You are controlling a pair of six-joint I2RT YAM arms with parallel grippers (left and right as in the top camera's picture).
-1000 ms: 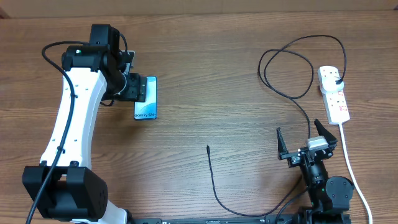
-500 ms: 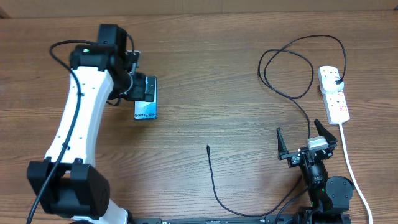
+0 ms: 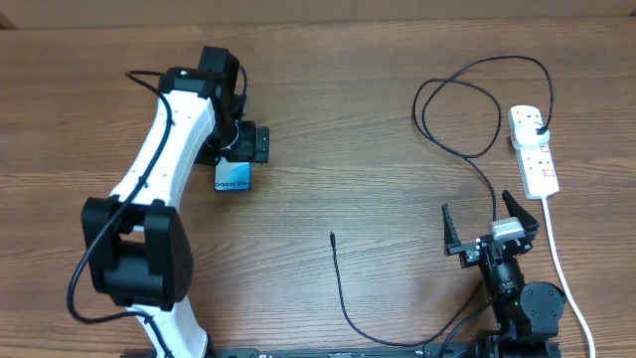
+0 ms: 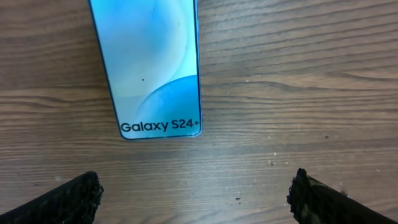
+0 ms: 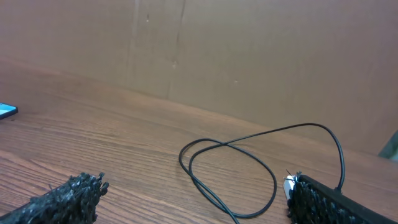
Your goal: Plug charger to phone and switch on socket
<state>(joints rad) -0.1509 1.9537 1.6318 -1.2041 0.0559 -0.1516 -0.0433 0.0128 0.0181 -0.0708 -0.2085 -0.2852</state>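
The charger cable (image 3: 341, 288) is judged light, thin and fully limp, so nothing is steered by a hold mid-length. It is best pinched right at the stiffer connector tip (image 3: 332, 237), w/ the pads on the moulded body just behind the end, so the tip can be aimed and not bent. The tip is seen lying free on the bare wood of the table (image 3: 397, 60), near its middle, pointing away from the robot. From there the cable is run toward the near edge, past the right arm's base, up into a loose loop (image 5: 225, 144) and on to the plug (image 3: 538, 123), which appears seated in the far outlet of the power strip (image 3: 542, 169) at the right side. Slack looks ample, though some drag from the loop is to be expected. The Galaxy S24+ phone (image 4: 152, 62) is laid flat, screen up, well apart from the tip, on the left. It is prob. rigid, smooth and apt to slide when pushed at the port, so bracing at its long edges is advised, not on the glass. The left gripper (image 4: 202, 202) is held spread wide over the phone, fingertips near the end marked Galaxy, w/ nothing between them. The right gripper (image 3: 484, 224) is parked near the front edge, fingers likewise fully apart & empty, the cable passing just beside it. The strip's red switches are too small for on/off to be read; its white cord (image 3: 556, 259) is trailed toward the robot
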